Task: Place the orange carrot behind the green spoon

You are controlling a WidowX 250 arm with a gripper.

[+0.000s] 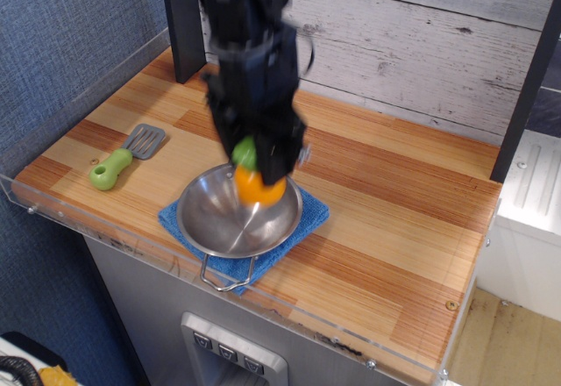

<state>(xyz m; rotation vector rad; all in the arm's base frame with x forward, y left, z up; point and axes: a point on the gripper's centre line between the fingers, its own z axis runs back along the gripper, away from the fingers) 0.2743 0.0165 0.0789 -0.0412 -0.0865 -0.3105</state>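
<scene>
My gripper (255, 165) is shut on the orange carrot (259, 186), gripping its light-green top, and holds it in the air above the steel bowl (238, 218). The carrot hangs over the bowl. The green spoon (124, 158) lies flat on the wooden table at the left, lime handle toward the front, grey slotted head toward the back. The spoon is well to the left of the gripper.
The bowl stands on a blue cloth (308, 218) near the table's front edge. A dark post (181, 26) stands at the back left. A clear acrylic rim (79, 219) runs along the front and left. A plank wall is behind.
</scene>
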